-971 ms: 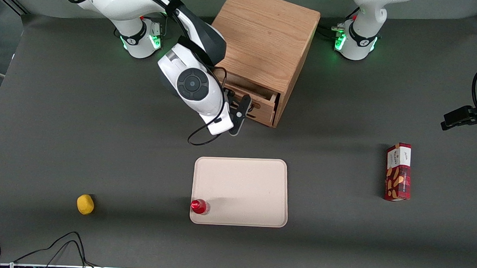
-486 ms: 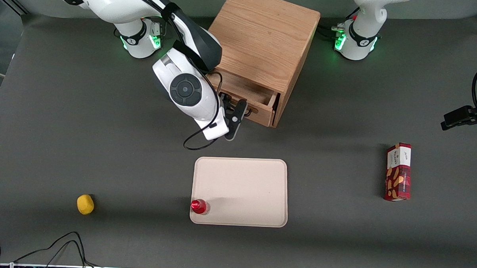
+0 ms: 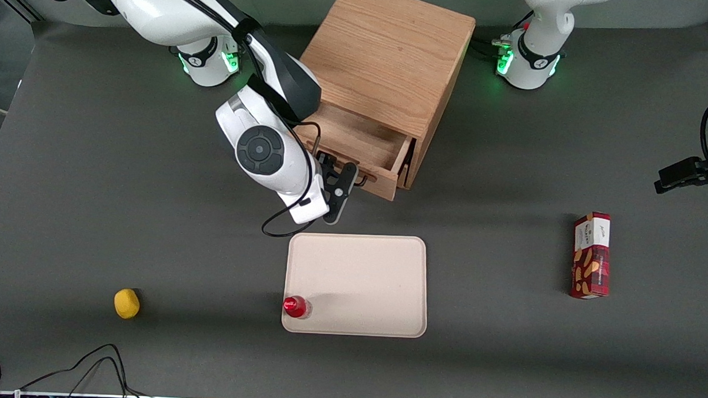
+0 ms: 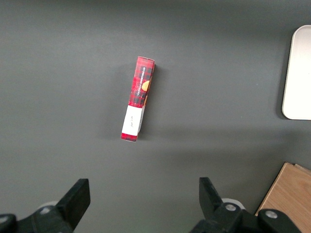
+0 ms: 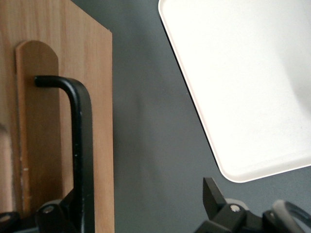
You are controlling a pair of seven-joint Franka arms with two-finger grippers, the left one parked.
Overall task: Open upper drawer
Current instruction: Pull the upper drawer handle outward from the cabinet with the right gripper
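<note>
The big wooden cabinet (image 3: 388, 53) stands on the dark table (image 3: 95, 184), farther from the front camera than the pale tray (image 3: 357, 239). It has not budged over the last second. What has changed is the upper drawer (image 3: 356, 143). A second ago it was only a little way out of the cabinet's front. Now it is pulled well out toward the tray, and a broad stretch of its bare wooden floor is showing. The right arm has backed away from the cabinet by the same amount, so I'd say the pull is working and the job is more than half done. Whether it has more travel left I can't tell from here.

The drawer is light oak, wide and shallow, with thin side walls and nothing inside that I can see. It comes out at a slant, matching the cabinet's own angle on the table. The lower drawer is hidden from above.

The gripper (image 3: 347, 180) is just in front of the drawer face, between it and the tray's near edge. Its fingers are spread apart, not clamped. The thin black bar handle (image 5: 80, 145) runs between them, close against one finger, so it looks hooked, not pinched. A hook like that could slip off if the pull drifts sideways.
</note>
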